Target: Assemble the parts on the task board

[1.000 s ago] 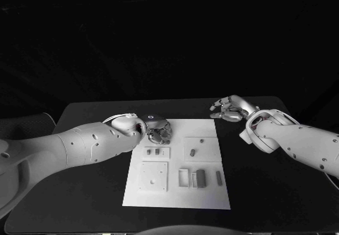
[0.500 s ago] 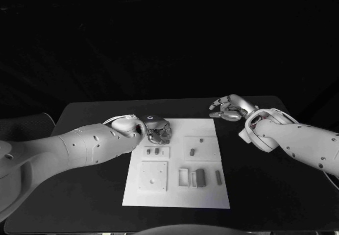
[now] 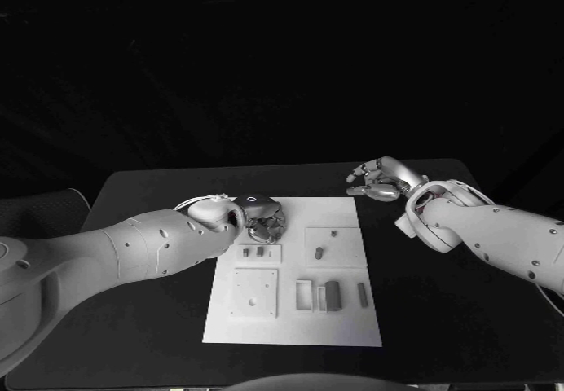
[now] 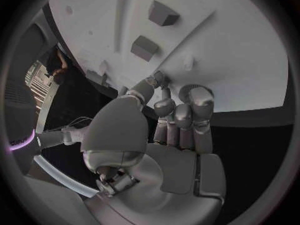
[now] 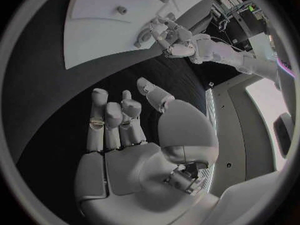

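The white task board (image 3: 294, 326) lies in the middle of the black table. My left hand (image 3: 265, 220) hovers over its far left corner with the fingers curled in. There the thumb and a fingertip (image 4: 161, 81) pinch a small part (image 4: 157, 77) just above the board's surface (image 4: 237, 60). Two grey blocks (image 4: 145, 47) and a small peg (image 4: 187, 61) lie beyond those fingers. My right hand (image 3: 378, 181) hangs over the bare table past the board's far right corner. Its fingers (image 5: 105, 120) are spread and hold nothing.
Raised square plates on the board carry small parts (image 3: 253, 253) and pegs (image 3: 335, 235). Nearer me, grey bars (image 3: 334, 295) stand in slotted holders beside a flat plate (image 3: 255, 293). The black table (image 3: 141, 244) spreads out on both sides of the board.
My left forearm has barely moved and its hand stays over the same corner. The right hand has not moved.
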